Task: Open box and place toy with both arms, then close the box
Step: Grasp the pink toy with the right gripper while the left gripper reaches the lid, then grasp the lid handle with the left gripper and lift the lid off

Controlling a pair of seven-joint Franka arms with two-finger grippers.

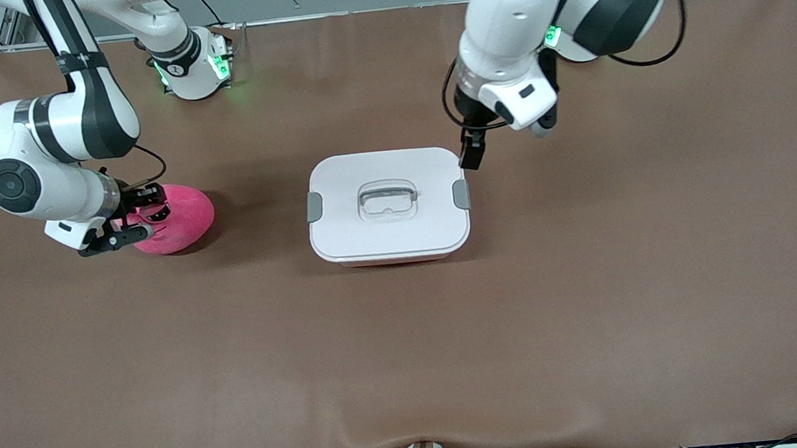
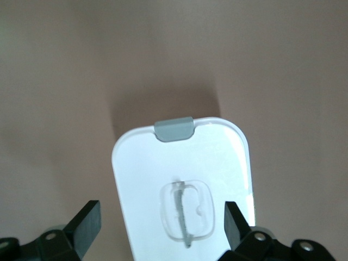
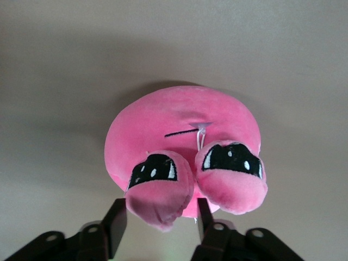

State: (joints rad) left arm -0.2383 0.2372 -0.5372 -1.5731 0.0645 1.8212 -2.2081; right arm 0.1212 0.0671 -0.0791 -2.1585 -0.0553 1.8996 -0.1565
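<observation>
While the box [image 1: 388,207] sits lid-on at frame centre on the counter [image 1: 593,308], left gripper [image 1: 470,153] hovers over its upper right corner, jaws apart, likely heading for the lid's handle. Right gripper [image 1: 142,216], centre left, jaws apart around part of the toy [image 1: 178,218], ready to lift.

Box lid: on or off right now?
On. The white lid sits flush on the pale pink plastic box, both grey side clips down.

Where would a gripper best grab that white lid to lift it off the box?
Probably by the grey handle sunk into the middle of the lid, coming straight down from above. It is the only raised, narrow bar on a flat top. The grey clips at both ends likely need releasing first.
</observation>
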